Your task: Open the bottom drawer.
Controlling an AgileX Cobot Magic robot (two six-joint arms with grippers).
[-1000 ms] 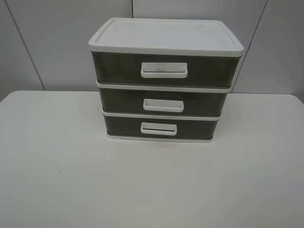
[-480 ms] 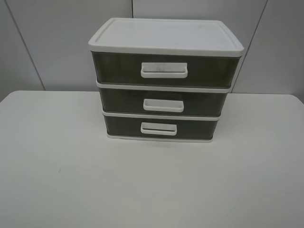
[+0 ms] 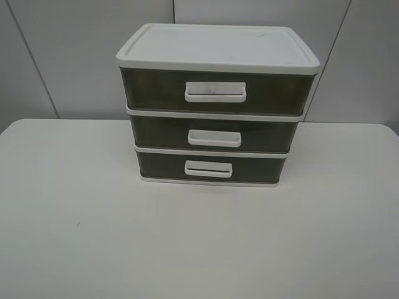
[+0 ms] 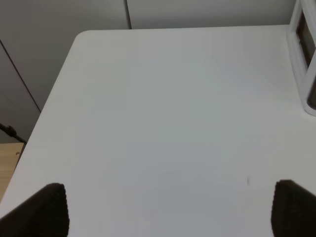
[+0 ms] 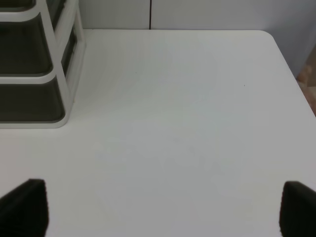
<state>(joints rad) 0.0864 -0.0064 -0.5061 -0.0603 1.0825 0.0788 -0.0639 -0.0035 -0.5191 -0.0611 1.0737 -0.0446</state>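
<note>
Left gripper (image 4: pixel 168 211), right gripper (image 5: pixel 158 207): jaws wide apart over table (image 3: pixel 187 243), off bottom drawer (image 3: pixel 255 167).

L gripper (image 4: pixel 170 210), R gripper (image 5: pixel 161 210): jaws wide apart.

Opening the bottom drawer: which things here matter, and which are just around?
Job: bottom drawer; its white loop handle; left tool and right tool, both open.
Just around: top drawer; middle drawer; table.
</note>
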